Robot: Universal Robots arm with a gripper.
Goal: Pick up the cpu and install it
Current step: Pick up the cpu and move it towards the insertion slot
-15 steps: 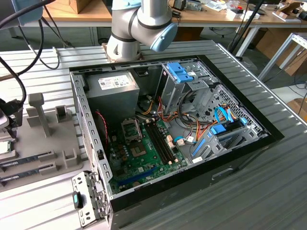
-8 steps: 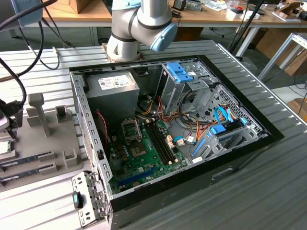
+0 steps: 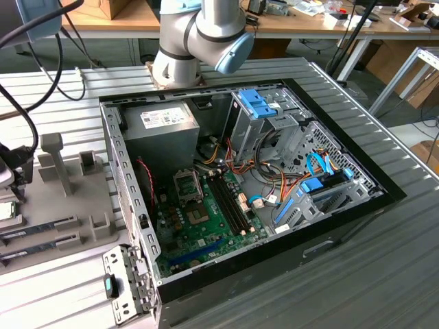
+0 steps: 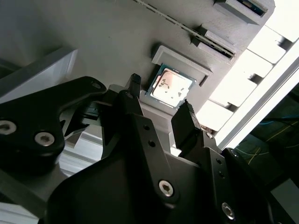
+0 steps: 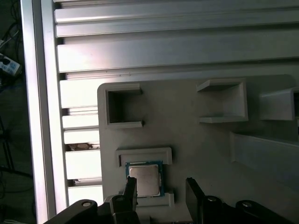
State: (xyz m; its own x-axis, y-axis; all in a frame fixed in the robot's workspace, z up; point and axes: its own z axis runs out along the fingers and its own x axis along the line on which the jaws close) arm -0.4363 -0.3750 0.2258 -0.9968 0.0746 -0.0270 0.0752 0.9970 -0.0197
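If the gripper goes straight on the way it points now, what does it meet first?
Probably the small square cpu with the silvery metal top, lying in its pocket on the grey plastic holder plate. The open gripper points at it; one fingertip lines up with its edge, though depth is unclear.

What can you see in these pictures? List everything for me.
Processor chip: one, silvery top, in a pocket of the holder tray.
Holder tray: one, grey, on the table, at the exterior view's left of the case.
Memory sticks: at least two, dark, in the tray's long slots.
Computer case: one, black, open, on the table.
Circuit board: one, green, on the case floor.
Power supply box: one, grey, inside the case by the arm's base.
Table: one, ribbed grey metal.
Robot arm: one, grey with a blue cap, behind the case.
Claw: one, black, open, poised over the chip.
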